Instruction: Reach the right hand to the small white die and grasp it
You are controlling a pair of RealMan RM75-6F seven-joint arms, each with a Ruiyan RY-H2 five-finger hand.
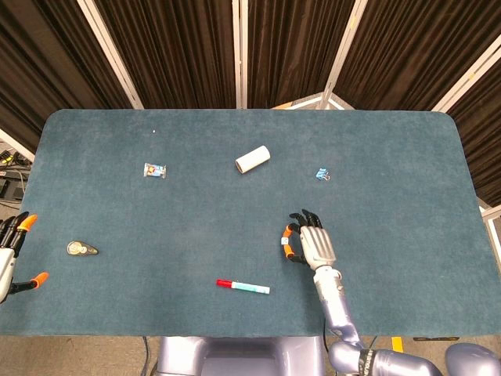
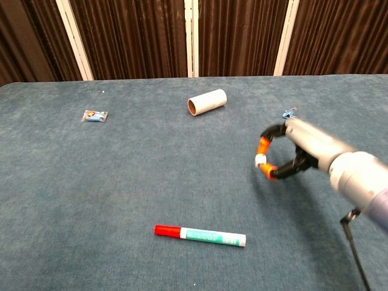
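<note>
The small white die [image 2: 260, 160] is pinched between the orange thumb tip and an orange fingertip of my right hand [image 2: 290, 151], lifted a little off the blue table. In the head view the right hand [image 1: 309, 241] sits right of the table's middle near the front, and the die shows there as a small white spot between the orange tips. My left hand [image 1: 11, 254] shows only at the far left edge, its orange-tipped fingers spread over the table's edge with nothing in them.
A red-capped marker [image 1: 243, 287] lies in front of the right hand. A cardboard tube [image 1: 253, 159], a blue binder clip [image 1: 322, 174], a small wrapped packet [image 1: 155, 170] and a small round object [image 1: 81, 249] lie spread over the blue table [image 1: 407, 204].
</note>
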